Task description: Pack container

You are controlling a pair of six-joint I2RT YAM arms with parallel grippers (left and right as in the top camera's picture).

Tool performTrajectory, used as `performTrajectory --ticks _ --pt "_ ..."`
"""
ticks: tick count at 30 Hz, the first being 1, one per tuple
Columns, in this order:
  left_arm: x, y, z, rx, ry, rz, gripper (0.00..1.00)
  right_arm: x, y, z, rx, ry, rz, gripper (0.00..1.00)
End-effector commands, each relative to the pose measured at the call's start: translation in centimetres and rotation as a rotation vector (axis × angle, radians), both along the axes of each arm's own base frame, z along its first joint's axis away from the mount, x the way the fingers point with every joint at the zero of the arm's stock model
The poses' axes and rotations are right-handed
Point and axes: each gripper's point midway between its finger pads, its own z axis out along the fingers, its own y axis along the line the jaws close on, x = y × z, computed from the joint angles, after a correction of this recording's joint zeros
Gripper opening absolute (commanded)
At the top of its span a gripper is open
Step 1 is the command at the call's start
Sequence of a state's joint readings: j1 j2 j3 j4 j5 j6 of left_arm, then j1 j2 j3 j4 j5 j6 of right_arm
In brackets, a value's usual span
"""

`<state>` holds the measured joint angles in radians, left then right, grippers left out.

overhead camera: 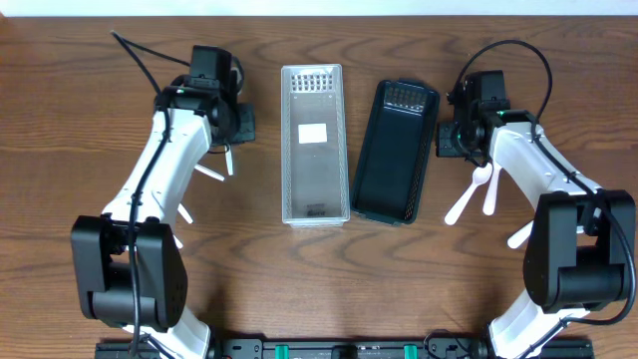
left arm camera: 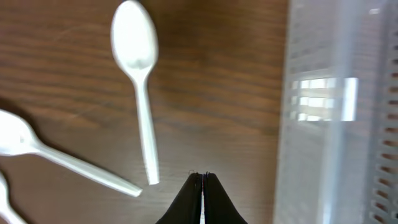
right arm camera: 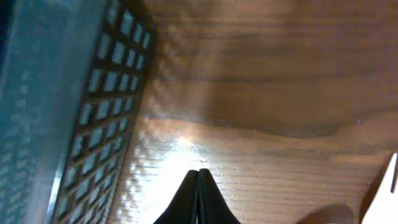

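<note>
A clear plastic container [overhead camera: 314, 145] lies lengthwise at the table's middle, with a dark container [overhead camera: 396, 150] to its right. Both look empty. White plastic spoons lie on the left [overhead camera: 210, 173] and on the right [overhead camera: 469, 195]. My left gripper [overhead camera: 239, 125] is shut and empty, just left of the clear container [left arm camera: 336, 112]. One spoon [left arm camera: 138, 68] lies just ahead of its tips [left arm camera: 202, 176], and another spoon [left arm camera: 56, 158] lies to the left. My right gripper [overhead camera: 447, 140] is shut and empty beside the dark container's slotted end [right arm camera: 93, 106]. Its tips [right arm camera: 198, 172] hang over bare wood.
More white utensils lie near the left arm [overhead camera: 185, 211] and by the right arm [overhead camera: 519, 235]. A white utensil tip shows at the right edge of the right wrist view [right arm camera: 388, 186]. The arm bases stand at the table's front edge.
</note>
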<state>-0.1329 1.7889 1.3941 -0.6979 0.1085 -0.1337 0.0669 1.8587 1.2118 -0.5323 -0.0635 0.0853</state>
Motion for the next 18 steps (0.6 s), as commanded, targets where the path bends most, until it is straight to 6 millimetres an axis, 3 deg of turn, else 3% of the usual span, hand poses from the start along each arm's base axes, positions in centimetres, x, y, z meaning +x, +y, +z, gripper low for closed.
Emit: performTrajectory --ticks 1,8,14,18 --pt "0.6 -1.4 0.4 -0.024 -0.021 -0.032 0.06 0.6 1.2 0.4 0.022 -0.026 0.073 0.01" --pt "0.7 -2.7 0.6 -0.027 -0.039 -0.062 0.06 0.8 4.5 1.3 0.169 -0.07 0.221 0.01" --pt "0.6 -3.4 0.7 -0.065 -0.033 -0.088 0.06 0.9 4.8 1.5 0.187 -0.077 0.23 0.01" --pt "0.1 -5.3 1.0 -0.157 -0.023 -0.154 0.06 0.9 5.0 1.6 0.198 -0.078 0.236 0.01"
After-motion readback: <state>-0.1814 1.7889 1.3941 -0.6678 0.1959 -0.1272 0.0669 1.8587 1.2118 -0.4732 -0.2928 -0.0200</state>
